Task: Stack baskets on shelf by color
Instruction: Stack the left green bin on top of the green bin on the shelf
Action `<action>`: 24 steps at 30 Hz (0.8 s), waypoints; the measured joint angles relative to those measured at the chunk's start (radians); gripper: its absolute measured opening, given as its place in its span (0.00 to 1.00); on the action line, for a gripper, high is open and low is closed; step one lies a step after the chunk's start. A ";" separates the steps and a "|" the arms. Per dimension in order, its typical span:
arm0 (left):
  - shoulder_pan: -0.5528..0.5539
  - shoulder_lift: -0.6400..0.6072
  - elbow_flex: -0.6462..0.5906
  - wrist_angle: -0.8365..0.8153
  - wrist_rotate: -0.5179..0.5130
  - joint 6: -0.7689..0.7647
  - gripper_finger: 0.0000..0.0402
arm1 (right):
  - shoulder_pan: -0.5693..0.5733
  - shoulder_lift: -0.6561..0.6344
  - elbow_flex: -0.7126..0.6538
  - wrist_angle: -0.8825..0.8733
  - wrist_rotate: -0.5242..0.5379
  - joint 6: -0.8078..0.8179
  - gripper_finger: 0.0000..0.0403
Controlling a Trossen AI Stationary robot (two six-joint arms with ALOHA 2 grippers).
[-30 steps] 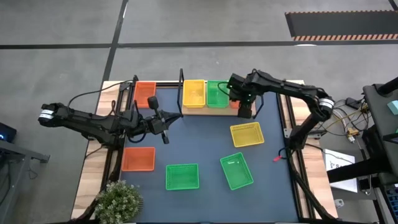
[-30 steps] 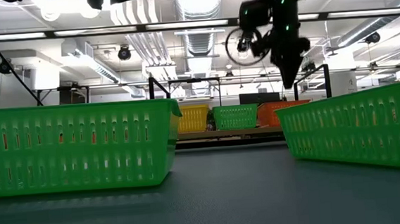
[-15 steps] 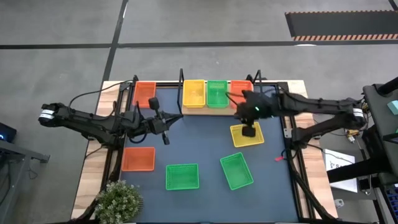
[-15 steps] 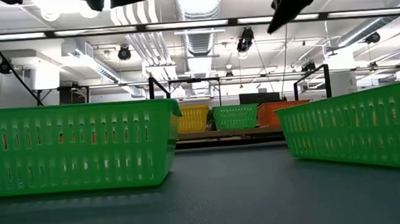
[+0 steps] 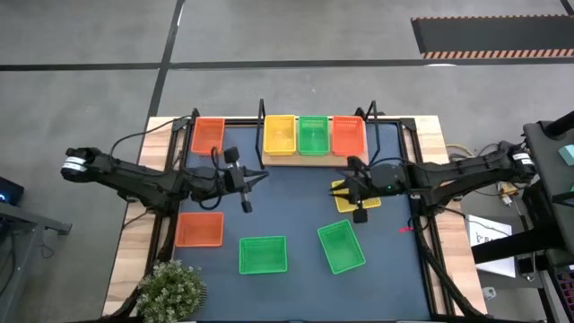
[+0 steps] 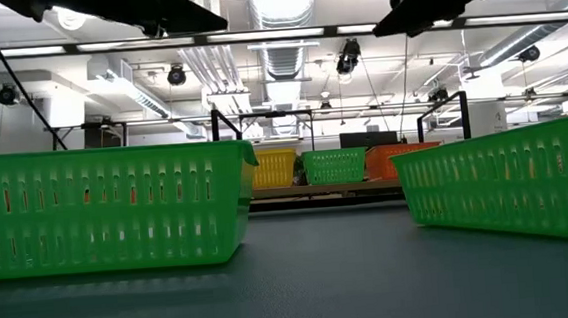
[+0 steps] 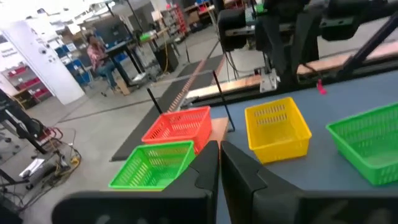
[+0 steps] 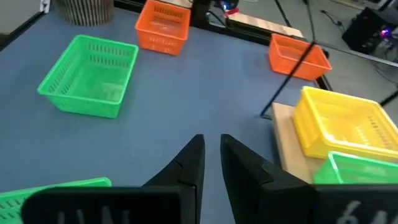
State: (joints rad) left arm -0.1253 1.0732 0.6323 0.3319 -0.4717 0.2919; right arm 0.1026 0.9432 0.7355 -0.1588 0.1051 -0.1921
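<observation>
One right gripper (image 5: 359, 205) has moved over the yellow basket (image 5: 344, 191).

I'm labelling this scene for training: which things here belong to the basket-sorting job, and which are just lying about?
Job: shelf; on it, yellow basket, green basket, orange basket; loose orange baskets, loose green baskets, loose yellow basket under right hand; left hand waiting mid-table.
Lying about: plant; red scrap.
</observation>
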 joint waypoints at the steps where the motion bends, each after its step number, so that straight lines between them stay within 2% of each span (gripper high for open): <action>1: 0.000 0.010 0.000 0.002 0.000 0.000 0.00 | 0.006 0.012 -0.004 0.013 0.000 -0.002 0.11; 12: 0.013 0.053 0.024 0.007 -0.006 0.010 0.00 | 0.048 0.185 0.077 0.021 -0.018 -0.087 0.13; 24: 0.021 0.050 0.021 0.020 -0.009 0.064 0.00 | 0.057 0.498 0.317 -0.040 -0.235 -0.285 0.37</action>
State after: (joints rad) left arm -0.1040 1.1229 0.6529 0.3521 -0.4805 0.3563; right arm 0.1600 1.4414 1.0527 -0.1991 -0.1297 -0.4770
